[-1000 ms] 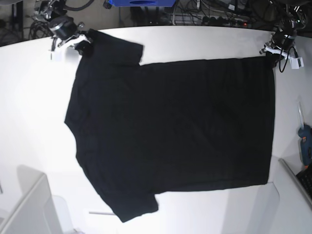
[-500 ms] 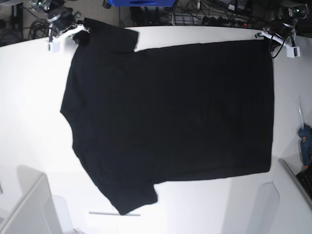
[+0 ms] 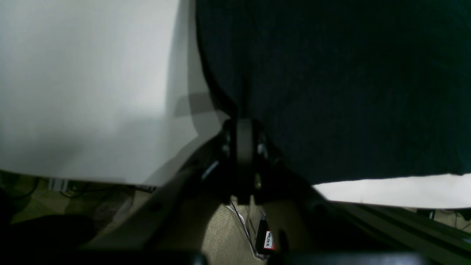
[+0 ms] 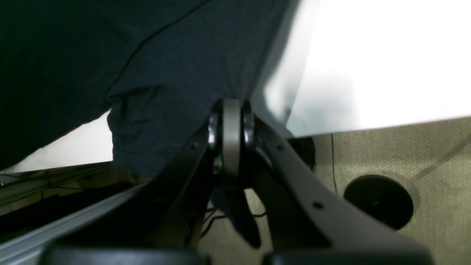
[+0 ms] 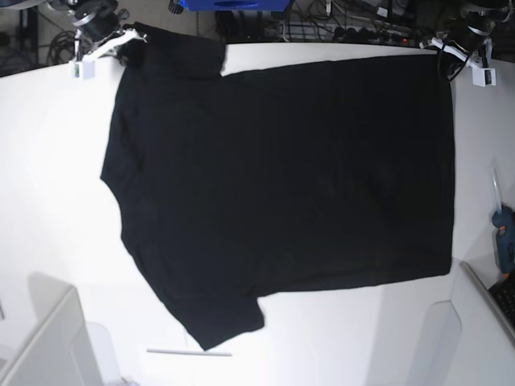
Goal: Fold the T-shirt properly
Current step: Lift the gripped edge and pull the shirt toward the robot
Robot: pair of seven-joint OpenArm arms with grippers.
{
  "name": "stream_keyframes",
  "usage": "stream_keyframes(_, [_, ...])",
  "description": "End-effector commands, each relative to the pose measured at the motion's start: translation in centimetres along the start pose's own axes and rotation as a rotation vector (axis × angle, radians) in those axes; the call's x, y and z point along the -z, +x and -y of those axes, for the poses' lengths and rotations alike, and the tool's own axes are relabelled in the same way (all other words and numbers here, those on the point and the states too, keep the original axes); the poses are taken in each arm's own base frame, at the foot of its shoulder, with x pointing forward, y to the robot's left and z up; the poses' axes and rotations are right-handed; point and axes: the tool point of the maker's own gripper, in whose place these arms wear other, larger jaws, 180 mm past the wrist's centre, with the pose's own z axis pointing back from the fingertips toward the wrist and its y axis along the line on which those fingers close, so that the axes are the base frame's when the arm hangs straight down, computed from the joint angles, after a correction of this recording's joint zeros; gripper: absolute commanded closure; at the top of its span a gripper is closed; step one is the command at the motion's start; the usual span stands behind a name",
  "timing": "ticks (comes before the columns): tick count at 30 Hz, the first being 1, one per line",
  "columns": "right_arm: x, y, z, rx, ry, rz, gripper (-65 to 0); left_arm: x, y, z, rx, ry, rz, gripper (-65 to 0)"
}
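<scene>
black t-shirt [image 5: 282,185] lies spread plain side up on the white worktop [image 5: 48,161], reaching from both claws out across most of the surface; left claw [image 3: 243,125] is pressed together on a corner of the hem, cloth running away from its tips and to one side of them; right claw [image 4: 231,110] is pinching the edge of a sleeve [image 4: 165,110], and a loose flap of that sleeve droops beside it toward the worktop's rim; both claws sit right at the far rim of the worktop, floor [image 4: 404,154] showing under them.

step in hand looks like pulling the shirt flat and square before the first fold; to do it well, i'd keep both pinches firm, move the two claws together at matching height so the edge between them stays taut; don't drag further past the rim, cloth could slide off; ease tension on the sleeve side so that drooping flap lies flat rather than bunching; let go only once the cloth rests smooth.
</scene>
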Motion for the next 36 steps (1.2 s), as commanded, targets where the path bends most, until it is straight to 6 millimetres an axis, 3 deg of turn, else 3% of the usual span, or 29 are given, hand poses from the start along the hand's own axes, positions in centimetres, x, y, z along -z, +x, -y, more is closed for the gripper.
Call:
stream_keyframes(1, [-0.7,0.3,-0.1,-0.004,0.002,0.017,0.0,-0.5,0.7,-0.2,0.012,0.001,0.022,0.0])
stream_keyframes(7, [-1.8,-0.6,0.5,0.01,-0.021,0.04,0.0,-0.4,0.9,-0.2,0.014,0.002,0.025,0.0])
stream_keyframes(17, [-2.1,-1.3,0.5,0.014,-0.022,0.017,0.0,-0.6,0.9,-0.3,0.021,0.003,0.021,0.0])
stream_keyframes(20, [-2.0,-0.5,0.0,0.0,-0.013,0.039,0.0,-0.6,1.0,-0.1,0.027,0.001,0.023,0.0])
stream_keyframes(27, [-1.2,4.0,-2.2,-0.006,0.074,0.162,0.0,-1.3,2.6,1.8,0.059,-0.025,0.073,0.0])
stream_keyframes(32, [0.0,5.4,-3.0,-0.031,0.099,0.144,0.0,-1.5,4.1,2.9,0.082,-0.039,0.117,0.0])
stream_keyframes(36, [0.7,6.8,-3.6,-0.048,0.117,0.154,0.0,-2.0,5.3,1.7,0.043,0.007,0.173,0.0])
